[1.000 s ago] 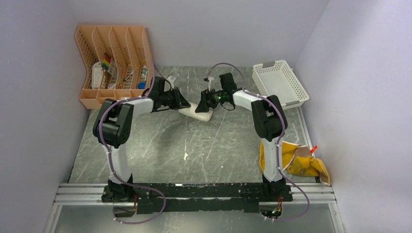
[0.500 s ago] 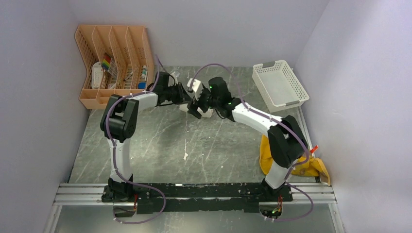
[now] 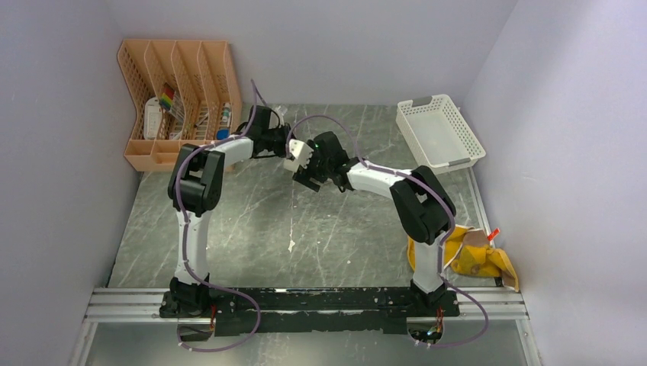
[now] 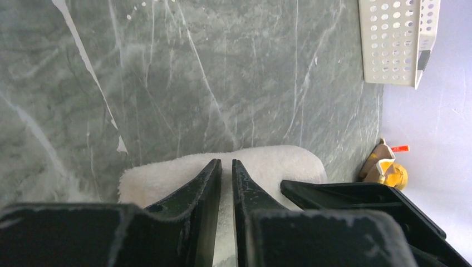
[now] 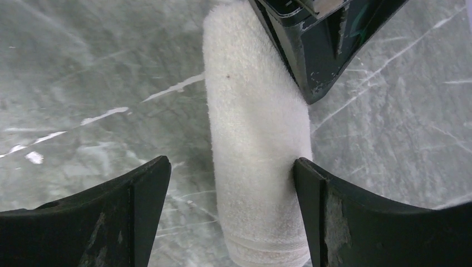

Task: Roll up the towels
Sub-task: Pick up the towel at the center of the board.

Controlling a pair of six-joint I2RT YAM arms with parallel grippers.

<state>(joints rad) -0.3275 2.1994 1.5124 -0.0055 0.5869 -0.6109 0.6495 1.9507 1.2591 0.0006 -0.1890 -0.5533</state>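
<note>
Cream-white towel (image 5: 253,139) lies as a tight roll on the grey table (image 3: 252,229), toward the back between the two arms. Over the last second the right end effector (image 5: 231,164) has swung in over it and now straddles the roll, fingers wide apart with one touching the cloth. The left end effector (image 4: 225,162), fingers all but together with nothing seen between them, rests its tips on the roll. I judge this roll nearly finished, while the mustard-yellow towel (image 3: 465,258), heaped unrolled near the right arm's base, is yet to do.
</note>
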